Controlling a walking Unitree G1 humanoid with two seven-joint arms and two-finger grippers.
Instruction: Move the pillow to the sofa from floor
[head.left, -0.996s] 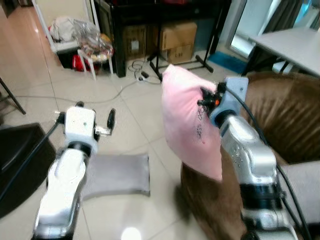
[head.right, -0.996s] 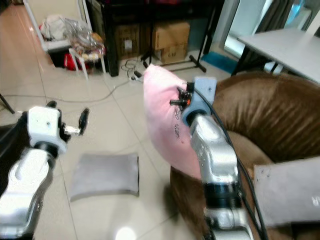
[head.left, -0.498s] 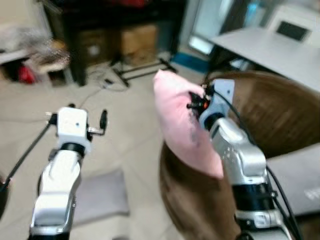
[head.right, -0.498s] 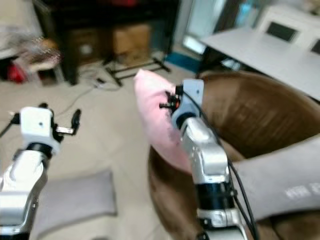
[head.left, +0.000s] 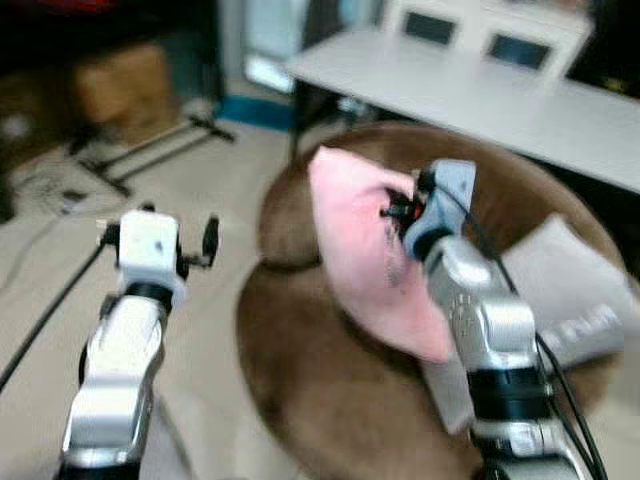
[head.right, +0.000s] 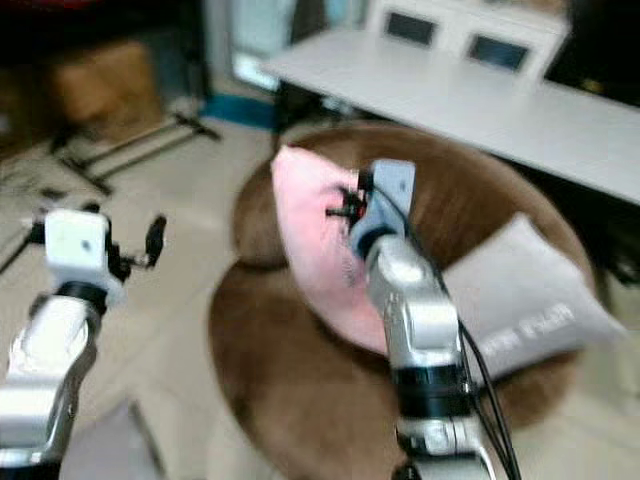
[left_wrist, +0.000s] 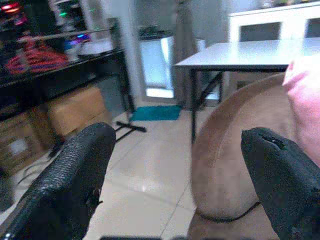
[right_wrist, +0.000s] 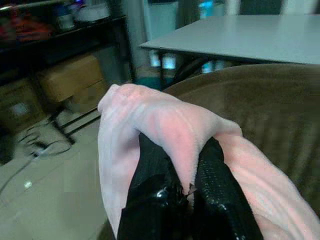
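My right claw (head.left: 400, 208) pinched the pink pillow (head.left: 372, 252), long axis hanging down, over the brown sofa (head.left: 330, 380); seat lay at 6 o'clock; left claw (head.left: 180, 240) spread, idle

No lettering could be read. The grey cushion (head.right: 520, 305) lying on the brown sofa (head.right: 300, 400), just right of the right gripper (head.right: 347, 212), bore pale print, too blurred to make out.
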